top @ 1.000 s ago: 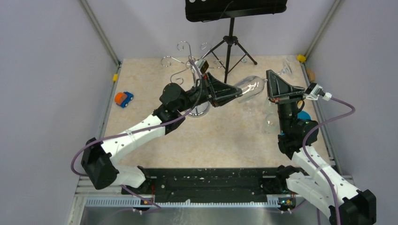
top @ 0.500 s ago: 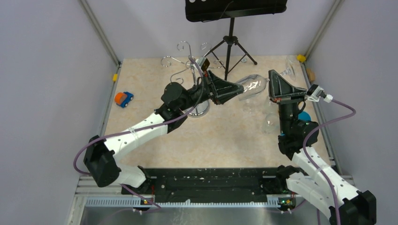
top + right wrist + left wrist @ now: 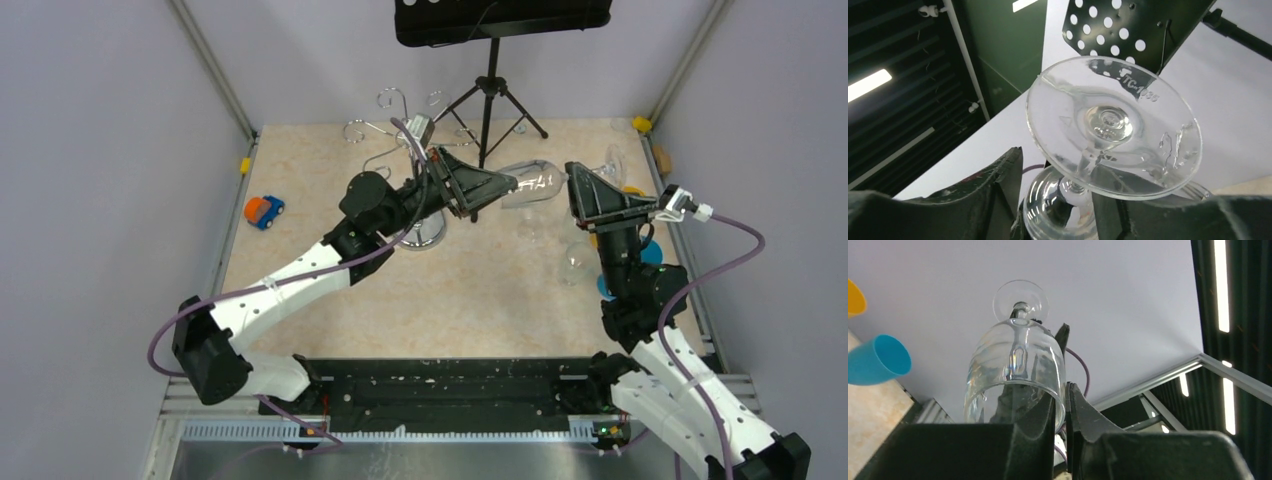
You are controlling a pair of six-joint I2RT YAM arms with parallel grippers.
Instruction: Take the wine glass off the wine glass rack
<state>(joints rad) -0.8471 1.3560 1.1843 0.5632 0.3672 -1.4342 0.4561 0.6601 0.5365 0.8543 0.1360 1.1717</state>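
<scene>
The clear wine glass (image 3: 533, 183) hangs on its side in the air, off the chrome wine glass rack (image 3: 404, 131) that stands behind my left arm. My left gripper (image 3: 503, 184) is shut on the bowl's rim, with one finger inside the bowl and one outside (image 3: 1062, 405). In the left wrist view the wine glass (image 3: 1015, 365) points away, foot farthest. My right gripper (image 3: 573, 186) stands open at the foot end. In the right wrist view the stem of the wine glass (image 3: 1113, 125) lies between the spread fingers of the right gripper (image 3: 1060, 200), nearer the right one.
A black tripod stand (image 3: 488, 100) rises behind the glass. A toy car (image 3: 264, 211) lies at the left. Another glass (image 3: 575, 262) and a blue cup (image 3: 650, 250) sit by my right arm, and another wine glass (image 3: 611, 152) is at the back right.
My right gripper has opened off the stem. The left gripper has closed tighter on the rim and moved the glass a little.
</scene>
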